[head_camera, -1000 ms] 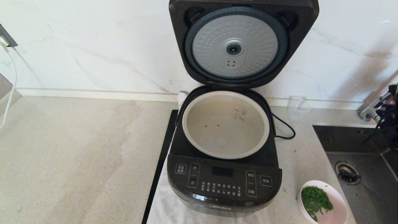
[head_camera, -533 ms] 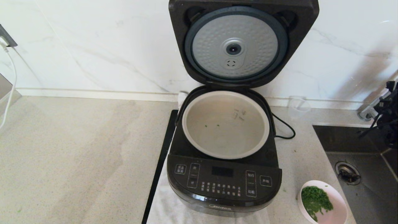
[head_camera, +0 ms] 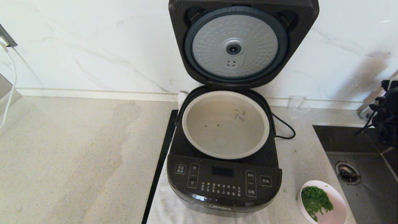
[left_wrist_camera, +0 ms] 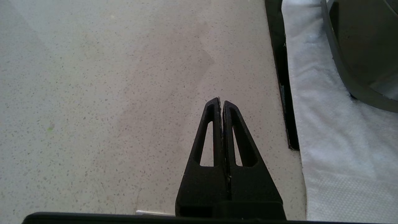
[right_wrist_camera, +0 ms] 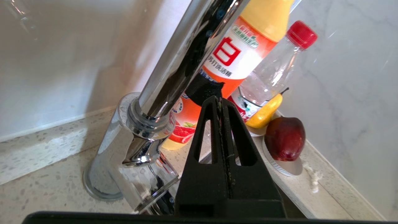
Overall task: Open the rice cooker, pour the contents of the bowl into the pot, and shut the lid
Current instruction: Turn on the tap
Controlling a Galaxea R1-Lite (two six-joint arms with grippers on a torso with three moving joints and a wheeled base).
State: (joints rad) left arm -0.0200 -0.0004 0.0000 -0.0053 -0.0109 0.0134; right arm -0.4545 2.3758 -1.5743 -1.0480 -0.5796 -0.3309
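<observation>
The black rice cooker [head_camera: 224, 183] stands mid-counter with its lid [head_camera: 234, 46] raised upright, silver underside showing. Its beige pot [head_camera: 225, 124] holds only a couple of green specks. The pale pink bowl [head_camera: 337, 203] with a heap of chopped green bits [head_camera: 315, 200] sits on the counter to the cooker's front right. My right gripper [right_wrist_camera: 220, 99] is shut and empty, held up at the far right by the tap. The right arm [head_camera: 387, 119] shows at the head view's right edge. My left gripper [left_wrist_camera: 221, 101] is shut over bare counter left of the cooker [left_wrist_camera: 363, 49].
A sink [head_camera: 363, 161] lies at the right, with a chrome tap [right_wrist_camera: 149, 102], an orange bottle [right_wrist_camera: 230, 59], a clear bottle [right_wrist_camera: 273, 74] and fruit [right_wrist_camera: 284, 138] behind it. A clear plastic cup [head_camera: 298, 107] stands behind the cooker's right side. A white cloth [left_wrist_camera: 335, 149] lies under the cooker.
The right arm at the head view's right edge has shifted slightly leftward, further into view. The cooker, the bowl and the left gripper have stayed put.
</observation>
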